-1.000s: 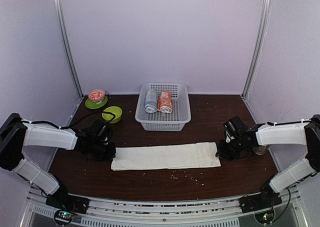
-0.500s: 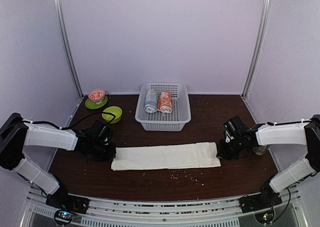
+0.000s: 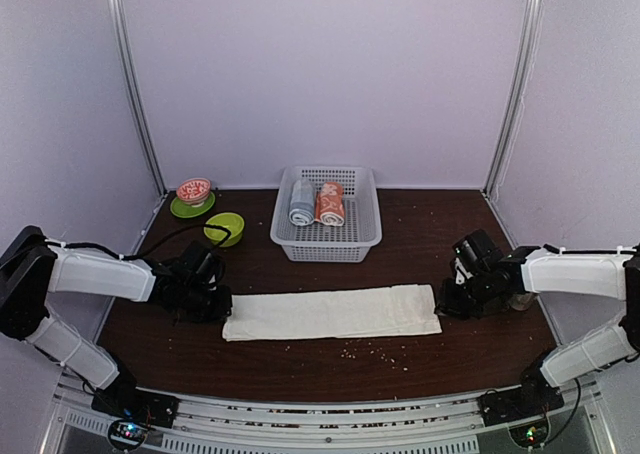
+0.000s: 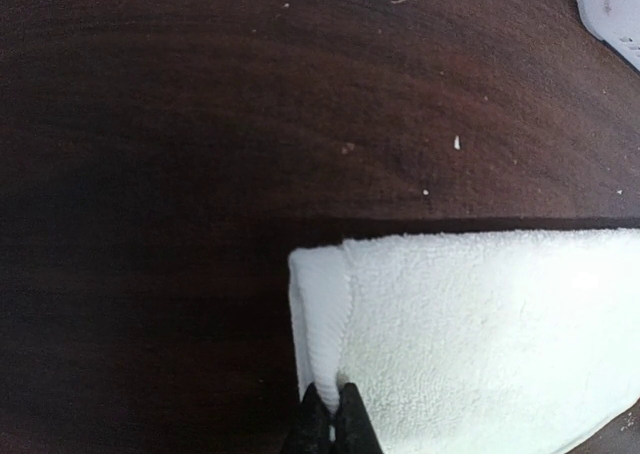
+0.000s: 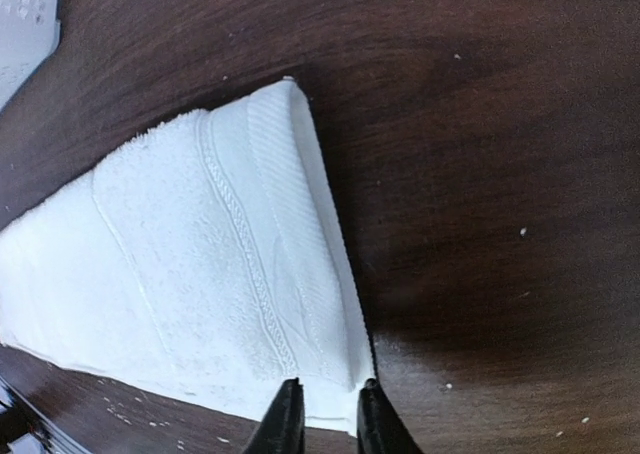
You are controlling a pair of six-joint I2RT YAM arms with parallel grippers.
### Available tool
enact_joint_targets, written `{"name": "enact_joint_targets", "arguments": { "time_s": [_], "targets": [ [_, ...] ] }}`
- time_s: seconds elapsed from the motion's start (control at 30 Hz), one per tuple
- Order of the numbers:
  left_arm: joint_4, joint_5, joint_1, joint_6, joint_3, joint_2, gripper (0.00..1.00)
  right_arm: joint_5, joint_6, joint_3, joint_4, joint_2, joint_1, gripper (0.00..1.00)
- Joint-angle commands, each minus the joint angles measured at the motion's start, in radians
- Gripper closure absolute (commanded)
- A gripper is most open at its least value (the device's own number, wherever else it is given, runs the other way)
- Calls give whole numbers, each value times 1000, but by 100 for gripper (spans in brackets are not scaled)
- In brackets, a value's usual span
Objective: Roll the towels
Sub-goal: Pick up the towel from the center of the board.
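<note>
Your left gripper [image 4: 331, 421] is pinched tight on the ribbed left hem of the cream towel [image 3: 330, 312], a fluffy, long folded strip lying flat and unrolled across the dark table [image 3: 470, 359], its right corner sitting between your right gripper's [image 5: 325, 414] barely parted jaws, grip there unclear.

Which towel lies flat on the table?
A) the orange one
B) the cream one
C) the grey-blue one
B: the cream towel lies spread out on the table, while the orange roll and the grey-blue roll sit side by side in the basket.
</note>
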Motion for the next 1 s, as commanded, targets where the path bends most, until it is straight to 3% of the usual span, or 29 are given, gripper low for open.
{"name": "enact_joint_targets", "arguments": {
  "time_s": [0.0,0.2,0.7,0.97],
  "targets": [
    [23,1,6,-1,-14,16,100,9,-14,4,-18,24,6,74],
    [26,10,7,0,-12,19,100,10,3,6,27,73,6,71],
    [33,17,6,-4,-19,23,100,-2,6,22,27,77,8,95],
    [35,17,6,-4,-22,25,100,22,-5,45,-19,46,9,77]
  ]
}}
